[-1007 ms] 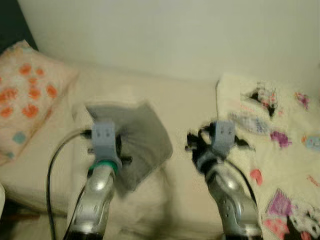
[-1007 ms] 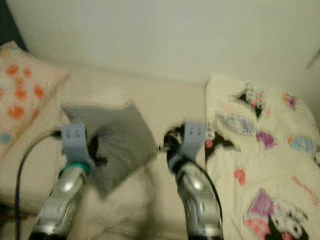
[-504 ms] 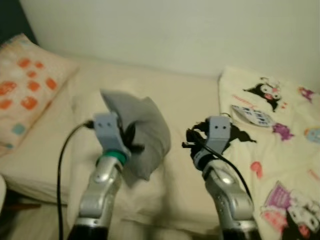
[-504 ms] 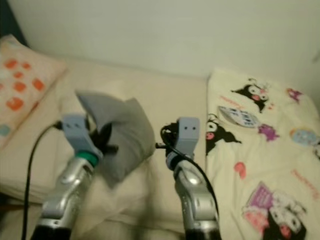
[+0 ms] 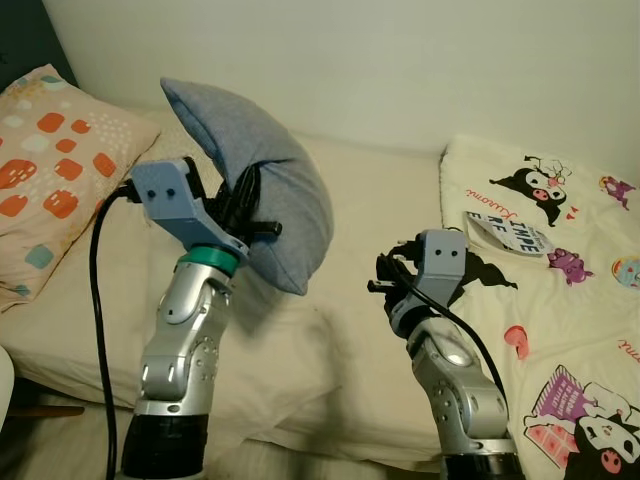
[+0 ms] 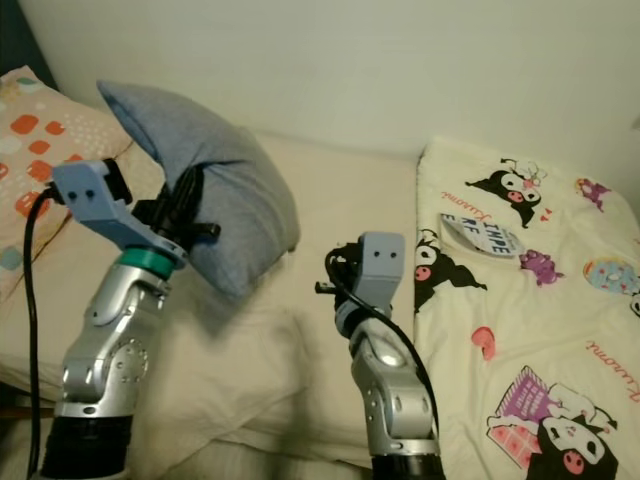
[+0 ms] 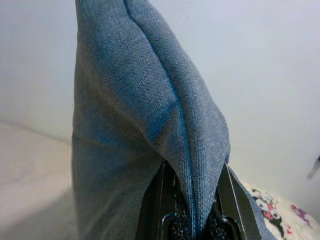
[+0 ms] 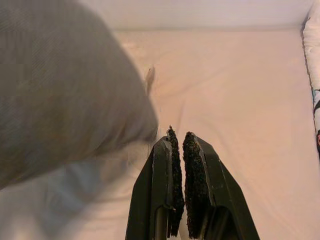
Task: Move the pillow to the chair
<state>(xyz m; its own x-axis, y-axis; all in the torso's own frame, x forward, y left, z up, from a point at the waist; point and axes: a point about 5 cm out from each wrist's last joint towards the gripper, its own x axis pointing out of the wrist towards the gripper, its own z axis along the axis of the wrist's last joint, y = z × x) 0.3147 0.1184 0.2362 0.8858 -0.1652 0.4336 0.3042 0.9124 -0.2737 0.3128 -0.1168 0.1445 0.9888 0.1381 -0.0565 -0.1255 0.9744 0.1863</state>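
The grey-blue pillow [image 5: 262, 180] is held clear above the cream bed [image 5: 360, 200], pinched along its seam between the fingers of the left gripper [image 5: 245, 205]. At about three o'clock from it, the right gripper [image 8: 179, 165] hovers low over the sheet with its fingers pressed together, holding nothing. An orange-spotted pillow [image 5: 50, 170] lies at nine o'clock, and a cartoon-print blanket [image 5: 560, 290] at three o'clock.

Pillows: two. One grey pillow [image 5: 262, 190], one cream pillow with orange spots [image 5: 50, 160].
Beds: one [image 5: 360, 215].
Blankets: one, cartoon-printed blanket [image 5: 560, 300].
Grippers: two, left gripper [image 5: 240, 195] and right gripper [image 5: 385, 280].
Silver arms: two.
Black cables: two, one along each arm [image 5: 98, 300].
Walls: one, plain white wall [image 5: 400, 60].
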